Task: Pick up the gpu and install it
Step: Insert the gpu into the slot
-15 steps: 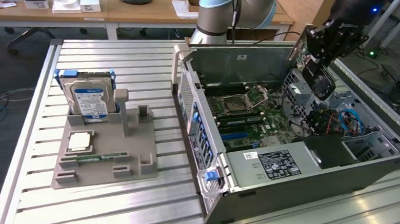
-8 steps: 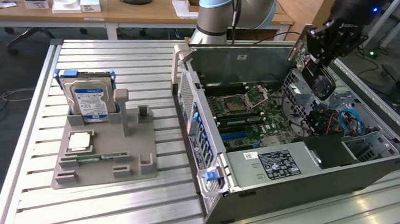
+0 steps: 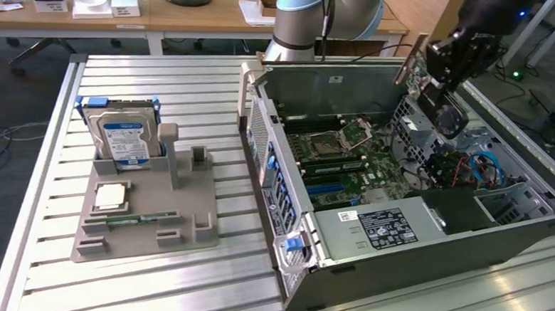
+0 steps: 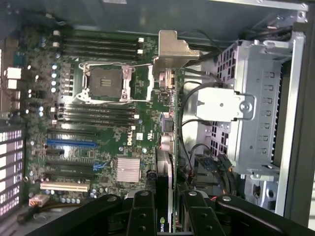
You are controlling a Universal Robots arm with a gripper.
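Clamping thin dark gpu (image 4: 165, 169) edgewise, black tool (image 4: 167, 199), silvery bracket (image 4: 172, 49), green motherboard (image 4: 98, 128)

The graphics card (image 4: 165, 162) is dark with a silvery bracket (image 4: 172, 49); the gripper (image 4: 170, 196) is black. The circuit board (image 4: 98, 147) is green with a blue slot (image 4: 71, 144). At nine o'clock of the dark grey case (image 3: 424, 259), the drive (image 3: 124, 137) is silver with a blue-and-white label.

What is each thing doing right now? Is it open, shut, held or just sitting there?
Dark grey computer case: on its side, open.
Thin dark gpu card with silvery bracket: held up over the case, not plugged in.
Black gripper: shut on the gpu.
Silver hard drive with blue-white label: upright in the grey holder.
Slim green memory stick: flat in the holder.
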